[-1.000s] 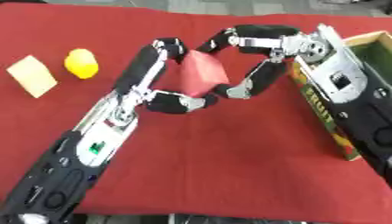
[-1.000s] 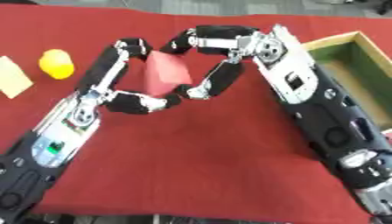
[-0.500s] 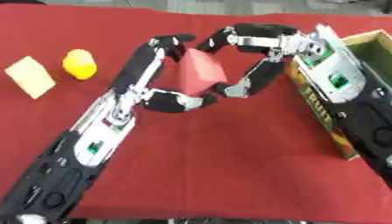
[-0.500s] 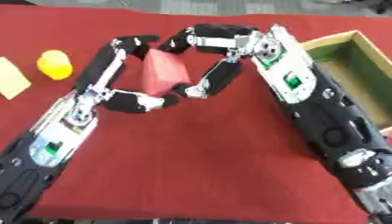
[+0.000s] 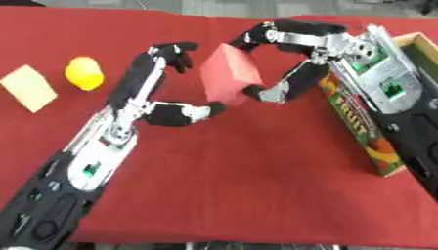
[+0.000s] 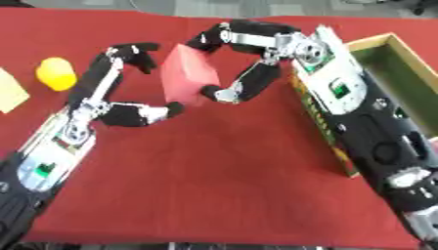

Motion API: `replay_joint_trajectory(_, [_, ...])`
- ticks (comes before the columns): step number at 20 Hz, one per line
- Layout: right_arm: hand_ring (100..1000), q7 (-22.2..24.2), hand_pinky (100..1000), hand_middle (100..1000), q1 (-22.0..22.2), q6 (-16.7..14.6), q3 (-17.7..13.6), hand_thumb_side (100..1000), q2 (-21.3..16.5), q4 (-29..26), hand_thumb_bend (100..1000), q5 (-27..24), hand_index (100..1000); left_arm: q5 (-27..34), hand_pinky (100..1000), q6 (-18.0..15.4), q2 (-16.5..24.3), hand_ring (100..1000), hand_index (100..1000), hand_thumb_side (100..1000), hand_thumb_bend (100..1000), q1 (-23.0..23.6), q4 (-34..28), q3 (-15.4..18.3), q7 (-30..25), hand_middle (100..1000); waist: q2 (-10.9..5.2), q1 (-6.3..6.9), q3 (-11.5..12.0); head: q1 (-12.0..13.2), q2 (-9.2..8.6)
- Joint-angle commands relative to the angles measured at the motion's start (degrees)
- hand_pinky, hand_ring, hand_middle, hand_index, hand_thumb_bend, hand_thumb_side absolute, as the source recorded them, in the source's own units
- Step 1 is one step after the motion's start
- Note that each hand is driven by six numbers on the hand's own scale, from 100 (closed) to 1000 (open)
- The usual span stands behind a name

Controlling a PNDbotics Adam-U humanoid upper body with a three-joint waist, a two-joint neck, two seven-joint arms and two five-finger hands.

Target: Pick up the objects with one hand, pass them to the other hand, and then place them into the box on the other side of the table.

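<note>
Right hand (image 5: 295,63) pinches red block (image 5: 229,73) | left hand (image 5: 163,93) spread wide, just beside it | box (image 6: 402,73) lies to your right: carry rightward.

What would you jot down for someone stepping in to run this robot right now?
Right hand: curled round the red block, holding it above the cloth.
Left hand: fingers spread beside the block, holding nothing.
Yellow object and tan block lie at the left of the red cloth.
Box is at the right.
Done: handover looks nearly complete.
Left: put the red block in the box, then move the other two.
</note>
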Motion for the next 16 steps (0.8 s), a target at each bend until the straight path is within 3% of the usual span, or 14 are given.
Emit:
replay_joint_trajectory(1, [833, -0.1, 881, 287, -0.3, 1.4, -1.5, 211, -2.4, -2.6, 127, -1.8, 495, 0.4, 707, 0.4, 2.2, 567, 856, 495, 728, -0.1, -1.3, 1.3, 0.5, 564, -1.57, 0.21, -0.2, -0.3, 0.36])
replay_joint_trajectory(7, [842, -1.3, 887, 291, 2.0, 5.0, -4.6, 137, -5.9, -6.0, 100, -5.7, 503, 0.2, 707, 0.9, 4.3, 570, 853, 489, 727, 1.3, -2.0, 2.0, 0.8, 568, -1.64, 0.27, -0.6, -0.6, 0.36])
replay_joint_trajectory(16, [852, -6.5, 894, 295, 9.2, 12.7, -13.6, 100, -16.1, -13.1, 100, -14.8, 512, 0.9, 711, 2.6, 9.3, 579, 850, 487, 735, 4.0, -4.5, 4.9, 2.3, 575, -1.63, 0.46, -1.0, -1.3, 0.36])
